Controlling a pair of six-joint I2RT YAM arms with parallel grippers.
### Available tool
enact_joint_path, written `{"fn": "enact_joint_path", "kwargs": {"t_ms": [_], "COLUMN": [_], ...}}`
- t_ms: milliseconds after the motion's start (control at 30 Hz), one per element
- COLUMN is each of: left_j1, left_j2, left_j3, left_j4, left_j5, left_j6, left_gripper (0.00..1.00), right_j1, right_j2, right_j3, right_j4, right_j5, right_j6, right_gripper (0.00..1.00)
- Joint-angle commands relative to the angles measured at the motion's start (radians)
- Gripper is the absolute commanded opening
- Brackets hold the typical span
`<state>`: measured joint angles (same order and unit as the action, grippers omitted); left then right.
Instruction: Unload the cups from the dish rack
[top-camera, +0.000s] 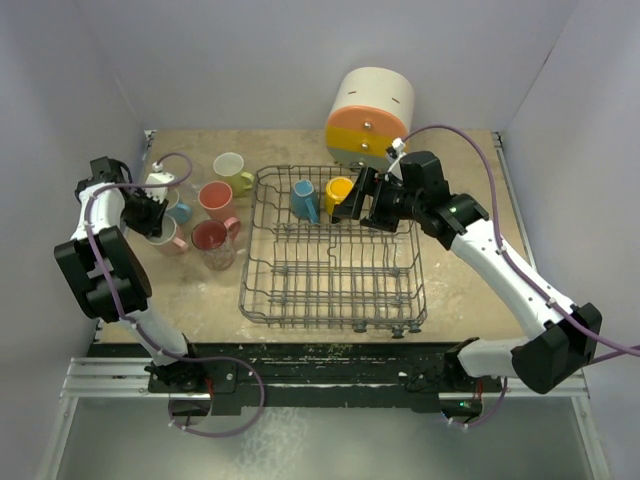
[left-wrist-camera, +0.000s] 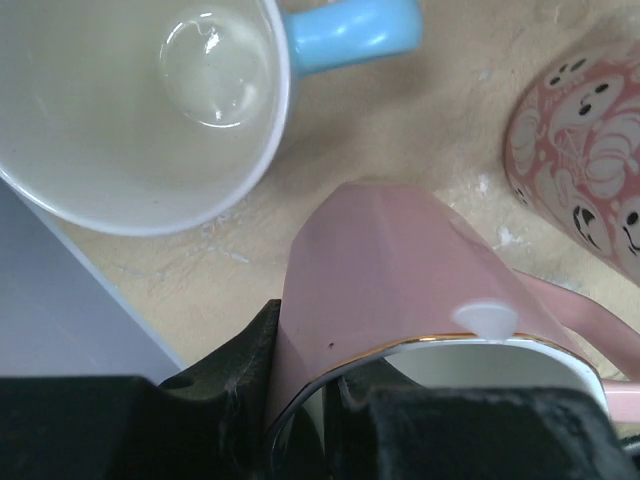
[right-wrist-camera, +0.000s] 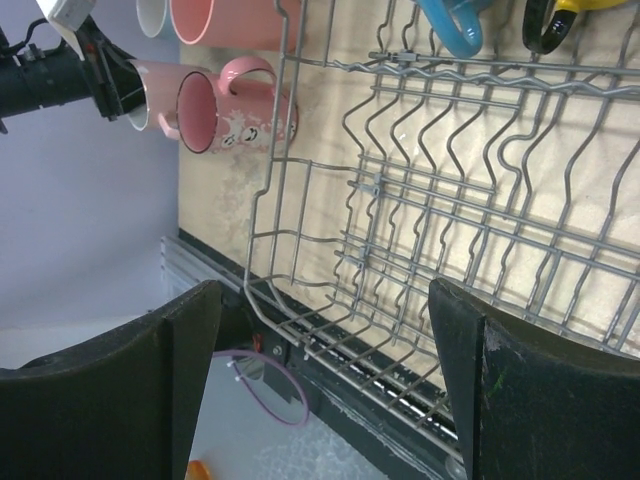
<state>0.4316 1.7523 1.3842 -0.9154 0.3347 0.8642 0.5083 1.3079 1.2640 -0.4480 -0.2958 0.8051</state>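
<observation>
Pinched by its wall in our left jaws, the pale pink mug (left-wrist-camera: 390, 260) is low at the desk (top-camera: 200, 300) among the unloaded cups (top-camera: 215, 197) left of the dish rack (top-camera: 246, 290); whether it touches down we cannot tell, and we judge the step in hand to be setting it down. Our right jaws hang spread wide over the rack's far end, beside the yellow cup (top-camera: 338, 190) and blue cup (top-camera: 304, 198) inside it. Next we need to spread the left jaws and lift clear, then lower the right jaws onto the yellow cup's rim.

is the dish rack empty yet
No, a blue cup and a yellow cup stand at the far end of the dish rack.
</observation>
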Motion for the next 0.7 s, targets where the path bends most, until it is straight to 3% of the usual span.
{"fn": "enact_joint_path", "kwargs": {"t_ms": [0, 133, 267, 500, 567, 667], "left_j1": [0.004, 0.003, -0.002, -0.002, -0.002, -0.002], "left_j2": [-0.003, 0.003, 0.004, 0.017, 0.022, 0.02], "left_j3": [-0.005, -0.021, -0.043, -0.049, -0.04, -0.021], "left_j4": [0.092, 0.1, 0.078, 0.016, 0.01, 0.015], "left_j5": [0.062, 0.083, 0.079, 0.043, 0.029, 0.003], "left_j6": [-0.111, -0.129, -0.113, -0.086, -0.081, -0.079], "left_gripper": [0.0, 0.0, 0.09, 0.12, 0.19, 0.4], "right_j1": [-0.005, -0.006, -0.007, -0.011, -0.011, -0.01], "right_j2": [-0.007, 0.002, 0.011, 0.024, 0.029, 0.037], "right_j3": [0.048, 0.052, 0.055, 0.061, 0.061, 0.065], "right_j4": [-0.019, -0.025, -0.034, -0.031, -0.028, -0.028], "right_j5": [0.038, 0.052, 0.077, 0.09, 0.09, 0.098], "right_j6": [-0.034, -0.041, -0.051, -0.057, -0.055, -0.058], "right_gripper": [0.86, 0.86, 0.86, 0.86, 0.86, 0.86]}}
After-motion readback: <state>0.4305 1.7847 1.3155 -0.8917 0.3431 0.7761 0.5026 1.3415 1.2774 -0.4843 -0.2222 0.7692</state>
